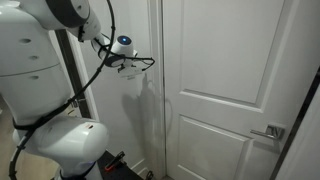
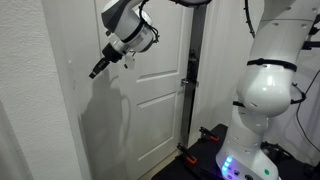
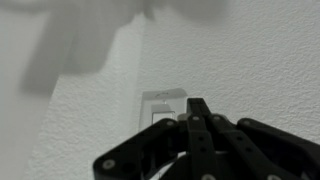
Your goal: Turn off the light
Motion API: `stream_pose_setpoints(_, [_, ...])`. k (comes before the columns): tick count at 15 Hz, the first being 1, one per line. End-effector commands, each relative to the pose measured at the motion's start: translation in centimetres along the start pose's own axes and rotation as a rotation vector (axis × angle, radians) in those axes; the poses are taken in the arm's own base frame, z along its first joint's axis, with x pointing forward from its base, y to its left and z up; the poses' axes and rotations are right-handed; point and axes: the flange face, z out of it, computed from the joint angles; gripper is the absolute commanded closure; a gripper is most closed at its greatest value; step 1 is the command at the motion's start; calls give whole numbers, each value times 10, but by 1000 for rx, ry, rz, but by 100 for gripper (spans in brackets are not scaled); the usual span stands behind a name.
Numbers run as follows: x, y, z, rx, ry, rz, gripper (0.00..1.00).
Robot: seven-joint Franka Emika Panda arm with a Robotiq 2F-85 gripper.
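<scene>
— How do the black fingers (image 3: 205, 130) stand in the wrist view?

— They lie pressed together, with no gap showing, and rise from the bottom edge to a single tip at the middle of the frame. The black Robotiq gripper (image 3: 197, 108) holds nothing.

— And the light switch?

— The small white rectangular plastic switch plate (image 3: 160, 103) sits on the wall just left of centre. The tip is right at its right edge; whether it touches cannot be told.

— What lies around it?

— A white textured wall (image 3: 255, 60) fills the right of that frame. The upper left is pale and blurred.

— How does it look from outside?

— In an exterior view the gripper (image 2: 96, 71) slants down toward the wall at the upper left, its fingers showing as one dark rod. Next to it stands a white panelled door (image 2: 150, 110). In an exterior view the white jointed robot arm (image 1: 30, 60) fills the left side, and a silver lever door handle (image 1: 270, 131) sits at the lower right, well apart from the gripper.
</scene>
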Motion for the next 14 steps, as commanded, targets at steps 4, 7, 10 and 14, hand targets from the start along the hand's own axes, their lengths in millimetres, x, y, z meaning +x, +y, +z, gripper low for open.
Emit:
stream_pose_setpoints(4, [14, 5, 23, -65, 53, -30, 100])
stream_pose_setpoints(7, [21, 4, 31, -101, 71, -50, 100])
stream_pose_setpoints(10, [26, 3, 42, -111, 83, -61, 100])
stream_pose_setpoints(14, [29, 6, 56, -129, 87, -80, 100])
